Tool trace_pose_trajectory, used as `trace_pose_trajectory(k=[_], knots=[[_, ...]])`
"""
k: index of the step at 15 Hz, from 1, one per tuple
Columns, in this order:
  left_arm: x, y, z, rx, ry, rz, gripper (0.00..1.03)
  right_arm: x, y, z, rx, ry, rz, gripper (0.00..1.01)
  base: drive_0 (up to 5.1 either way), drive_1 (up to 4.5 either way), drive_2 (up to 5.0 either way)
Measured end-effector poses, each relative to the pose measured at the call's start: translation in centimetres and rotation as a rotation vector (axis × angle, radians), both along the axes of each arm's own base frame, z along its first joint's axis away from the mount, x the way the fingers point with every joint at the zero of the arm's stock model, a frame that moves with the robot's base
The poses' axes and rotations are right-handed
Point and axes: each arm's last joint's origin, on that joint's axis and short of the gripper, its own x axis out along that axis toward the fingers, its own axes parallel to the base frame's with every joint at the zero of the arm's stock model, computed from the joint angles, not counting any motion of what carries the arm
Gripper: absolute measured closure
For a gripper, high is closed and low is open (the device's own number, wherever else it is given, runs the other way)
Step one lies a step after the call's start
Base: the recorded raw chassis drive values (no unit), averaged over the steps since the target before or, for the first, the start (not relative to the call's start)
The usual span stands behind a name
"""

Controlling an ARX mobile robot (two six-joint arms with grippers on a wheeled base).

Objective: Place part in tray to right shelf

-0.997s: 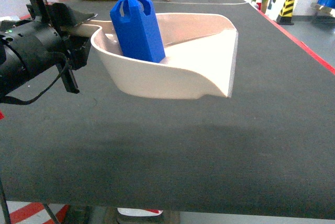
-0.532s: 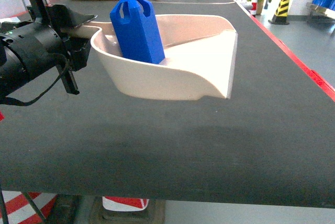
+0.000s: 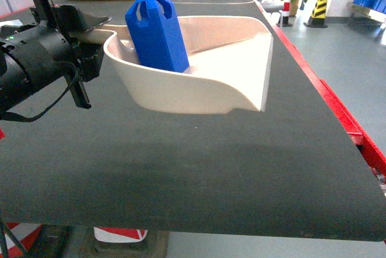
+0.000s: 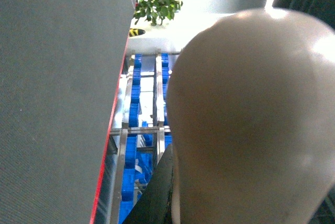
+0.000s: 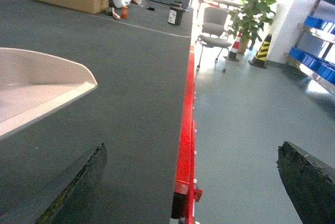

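We hold the tray (image 3: 199,83) up by its handle with our left gripper (image 3: 90,35), clamped tight — the part (image 3: 158,32) stands upright inside it, leaning on the back wall, above the dark belt (image 3: 199,173). Our right gripper (image 5: 193,182) hangs empty — fingers (image 5: 78,187) spread wide over the belt's red edge (image 5: 184,145).
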Motion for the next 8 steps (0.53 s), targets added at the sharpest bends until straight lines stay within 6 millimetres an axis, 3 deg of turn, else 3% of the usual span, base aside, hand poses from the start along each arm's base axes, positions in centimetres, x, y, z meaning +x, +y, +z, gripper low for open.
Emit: trace_pose_trajectory(k=[2, 8], knots=[[-0.12, -0.66, 0.04, 0.001, -0.004, -0.029, 0.88, 0.01, -0.12, -0.03, 0.000, 0.003, -0.013, 0.03, 4.8, -3.47, -1.6], [0.01, 0.03, 0.00, 0.000, 0.000, 0.003, 0.88, 0.00, -0.01, 0.01, 0.000, 0.002, 0.000, 0.03, 0.0, 0.00, 0.0]])
